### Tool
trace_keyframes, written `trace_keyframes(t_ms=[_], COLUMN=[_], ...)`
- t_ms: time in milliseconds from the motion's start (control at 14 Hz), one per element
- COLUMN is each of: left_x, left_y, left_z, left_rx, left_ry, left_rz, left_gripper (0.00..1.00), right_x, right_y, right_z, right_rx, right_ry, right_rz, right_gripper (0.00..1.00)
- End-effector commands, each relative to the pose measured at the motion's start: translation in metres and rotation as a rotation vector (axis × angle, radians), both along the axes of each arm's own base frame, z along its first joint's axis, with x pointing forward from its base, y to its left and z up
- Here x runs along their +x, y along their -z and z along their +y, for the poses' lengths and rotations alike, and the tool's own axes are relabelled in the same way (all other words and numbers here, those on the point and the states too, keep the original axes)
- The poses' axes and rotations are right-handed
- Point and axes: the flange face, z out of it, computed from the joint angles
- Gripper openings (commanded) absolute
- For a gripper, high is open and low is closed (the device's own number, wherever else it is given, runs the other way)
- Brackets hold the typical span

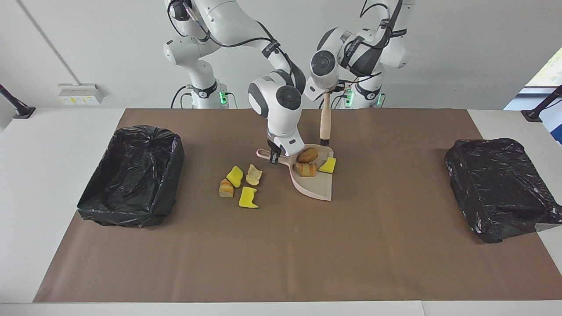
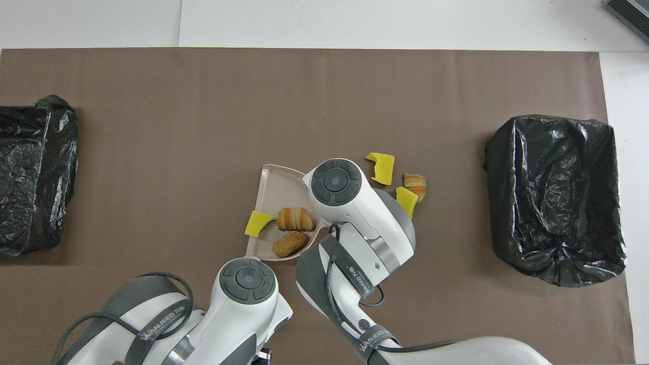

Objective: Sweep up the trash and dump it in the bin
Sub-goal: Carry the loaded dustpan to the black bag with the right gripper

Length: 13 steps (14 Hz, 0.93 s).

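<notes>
The pale pink dustpan (image 1: 317, 186) lies mid-table, also in the overhead view (image 2: 271, 182). Two tan bread chunks (image 1: 307, 155) (image 1: 305, 169) lie in it, and a yellow sponge piece (image 1: 328, 165) sits on its open lip. My right gripper (image 1: 275, 157) is shut on the dustpan's handle (image 1: 263, 153). My left gripper (image 1: 328, 90) is shut on the beige hand brush (image 1: 325, 119), held upright at the pan's rim nearest the robots. Several more trash scraps lie beside the pan toward the right arm's end: yellow sponge pieces (image 1: 235, 176) (image 1: 248, 197), a pastry (image 1: 253, 174) and a bread chunk (image 1: 226, 189).
A black-bag-lined bin (image 1: 131, 175) stands at the right arm's end of the brown mat (image 1: 281, 254). A second one (image 1: 500, 188) stands at the left arm's end. In the overhead view the right arm hides its gripper.
</notes>
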Motion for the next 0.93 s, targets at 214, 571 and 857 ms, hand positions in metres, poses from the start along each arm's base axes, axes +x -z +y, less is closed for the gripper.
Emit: trace_keyframes(t_ms=[214, 571, 857], left_x=[-0.013, -0.044, -0.061], left_y=[-0.013, 0.003, 0.016], left_z=[0.025, -0.005, -0.043], left_rx=[0.041, -0.003, -0.100], left_ry=[-0.055, -0.100, -0.158], left_rz=[-0.057, -0.195, -0.211], left_gripper=[0.00, 0.00, 0.00], right_x=[0.018, 0.043, 0.075], right_y=[-0.018, -0.090, -0.140], right_z=[-0.037, -0.098, -0.188], right_rx=[0.029, 0.169, 0.230], right_ry=[0.084, 0.168, 0.221], right_rz=[-0.025, -0.077, -0.082], right_gripper=[0.00, 0.00, 0.00])
